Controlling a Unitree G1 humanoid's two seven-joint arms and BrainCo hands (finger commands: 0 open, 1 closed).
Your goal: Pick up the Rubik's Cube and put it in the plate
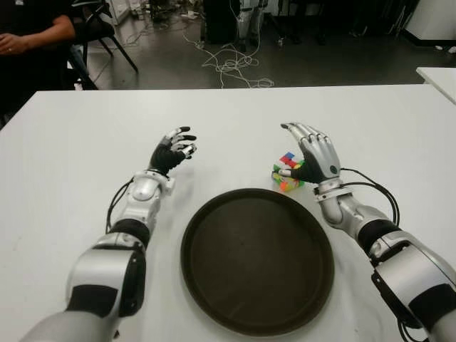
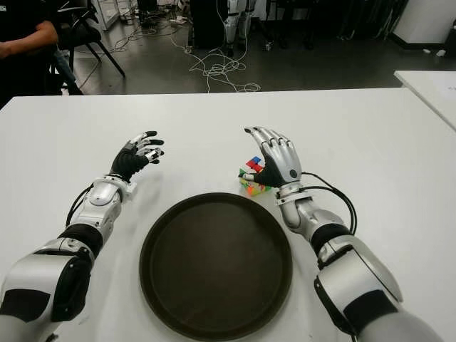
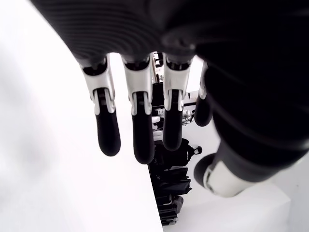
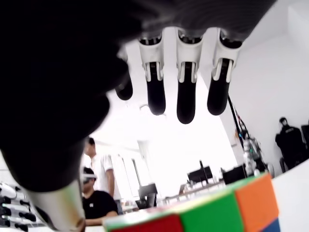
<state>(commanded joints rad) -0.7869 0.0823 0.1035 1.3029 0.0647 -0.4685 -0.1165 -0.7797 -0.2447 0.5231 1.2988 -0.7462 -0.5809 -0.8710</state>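
Fingers, right hand: spread and extended, grasping nothing; the right hand (image 1: 311,158) stands just beside the Rubik's Cube (image 1: 286,173), palm facing it, thumb low by its near face.
Left eye view: the cube sits on the white table (image 1: 78,135), just beyond the far right rim of the dark plate (image 1: 214,299), which holds nothing. The left hand (image 1: 173,150) shows to the left of the plate, fingers loosely relaxed and holding nothing.
Right eye view: same layout; contact between palm and cube cannot be told.
Left wrist view: straight fingers (image 3: 107,135), nothing between them.
Right wrist view: fingertips (image 4: 186,104) hang above the cube's top edge, not yet around it.
Doing it well: likely lower the hand, let fingers pass the far face, close thumb against near face squarely before lifting.
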